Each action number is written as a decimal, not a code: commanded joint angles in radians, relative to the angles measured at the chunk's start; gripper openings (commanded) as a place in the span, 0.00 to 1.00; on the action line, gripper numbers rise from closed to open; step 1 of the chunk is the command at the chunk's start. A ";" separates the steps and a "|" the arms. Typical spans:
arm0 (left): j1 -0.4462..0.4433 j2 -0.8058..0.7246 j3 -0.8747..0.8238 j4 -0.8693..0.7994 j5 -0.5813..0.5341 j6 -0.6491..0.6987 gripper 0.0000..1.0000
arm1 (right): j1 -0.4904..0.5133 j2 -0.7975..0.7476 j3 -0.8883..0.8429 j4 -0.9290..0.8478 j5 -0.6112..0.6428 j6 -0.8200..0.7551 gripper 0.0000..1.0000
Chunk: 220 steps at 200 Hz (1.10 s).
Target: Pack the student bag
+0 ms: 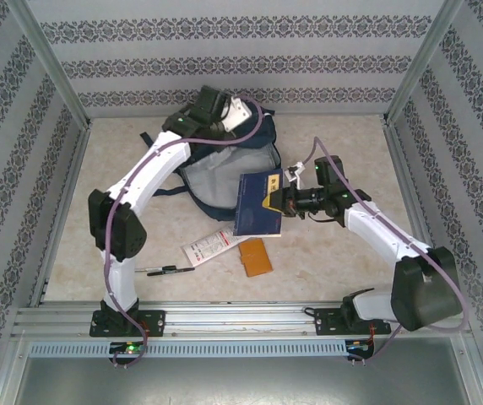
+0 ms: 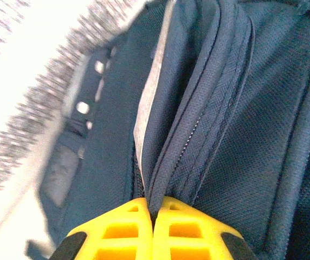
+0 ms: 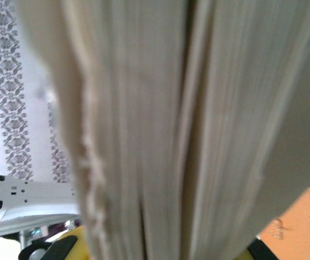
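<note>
**Left arm pinches the bag's rim; right arm holds a book beside its mouth**

The yellow ribbed fingers [image 2: 125, 235] of the left gripper [image 2: 154, 216] are pressed together on a fold of zip-edged fabric. The fold belongs to the student bag [image 2: 241, 108], a large navy-blue fabric backpack with a grey stripe, and rises from the fingertips toward 12 o'clock in the wrist view. Behind them the left arm [image 1: 153, 173] reaches long from its base at 7 o'clock on the pale table [image 1: 343, 152]. Its elbow is bent near 9 o'clock and its forearm slants up to the bag's far rim at 12 o'clock.

The student bag [image 1: 216, 177] lies at the far middle of the table, its mouth gaping and its pale lining showing.

The right gripper [image 1: 280, 202] points toward 9 o'clock, its fingers clamped on the right edge of a navy-blue book [image 1: 254, 207]. The book's cover faces the overhead camera and its cream page edges [image 3: 171, 108] press close to the wrist lens. It sits at 4 o'clock of the bag's mouth; whether it touches the rim is hard to tell from above. The right arm [image 1: 377, 232] folds back from the wrist to its bulky elbow at 4 o'clock, above its base at 5 o'clock.

At 6 o'clock from the book lie a white printed leaflet [image 1: 212, 246] and a flat orange card [image 1: 254, 256], with a black pen [image 1: 170, 270] toward 7 o'clock.
</note>
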<state>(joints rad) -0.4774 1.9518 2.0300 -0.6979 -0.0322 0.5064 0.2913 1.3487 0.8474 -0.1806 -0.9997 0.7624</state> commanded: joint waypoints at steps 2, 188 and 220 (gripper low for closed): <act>0.005 -0.051 0.051 0.080 -0.044 0.088 0.00 | 0.013 0.060 0.027 0.114 -0.039 0.082 0.02; 0.003 -0.098 0.003 0.136 0.157 0.023 0.00 | 0.078 0.656 0.505 0.264 0.644 0.209 0.54; 0.003 -0.094 -0.013 0.147 0.152 0.018 0.00 | 0.140 0.494 0.368 0.100 0.814 0.197 0.57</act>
<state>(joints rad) -0.4759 1.9083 2.0109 -0.6666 0.0921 0.5407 0.3832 1.9823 1.2922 0.0601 -0.3496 0.9642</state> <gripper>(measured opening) 0.041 0.564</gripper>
